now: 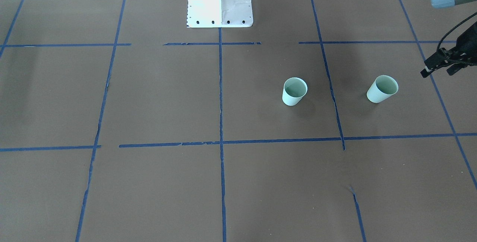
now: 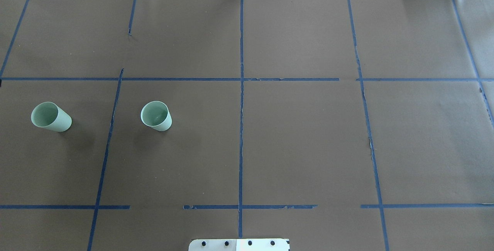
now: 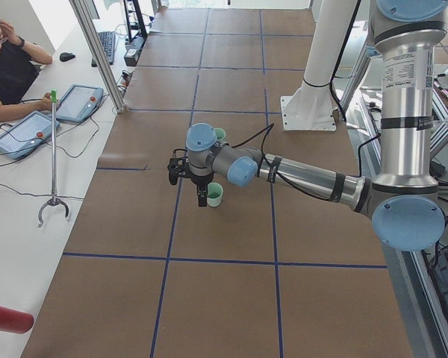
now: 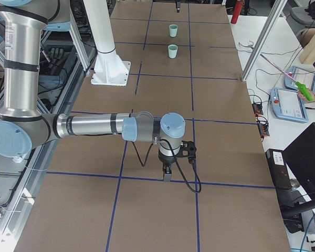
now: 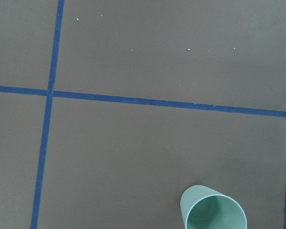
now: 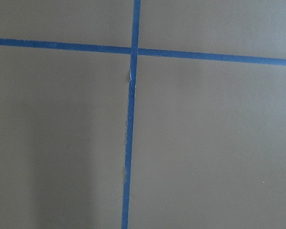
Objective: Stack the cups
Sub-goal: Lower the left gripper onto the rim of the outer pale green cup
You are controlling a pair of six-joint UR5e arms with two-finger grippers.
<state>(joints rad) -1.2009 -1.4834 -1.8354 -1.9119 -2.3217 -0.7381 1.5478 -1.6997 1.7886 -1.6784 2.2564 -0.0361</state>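
Hovering by outer cup (image 1: 382, 89), left jaws apart, empty, arm (image 3: 306, 177) outstretched; right jaws unclear.

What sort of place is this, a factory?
Most likely a robotics lab: a left arm and right arm over a paper-covered table gridded with blue tape, and a person at a side desk with control tablets.

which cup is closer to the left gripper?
The outer cup, farthest toward the robot's left. The left gripper hovers just beyond it. The other cup stands across the blue tape line, nearer the table's middle.
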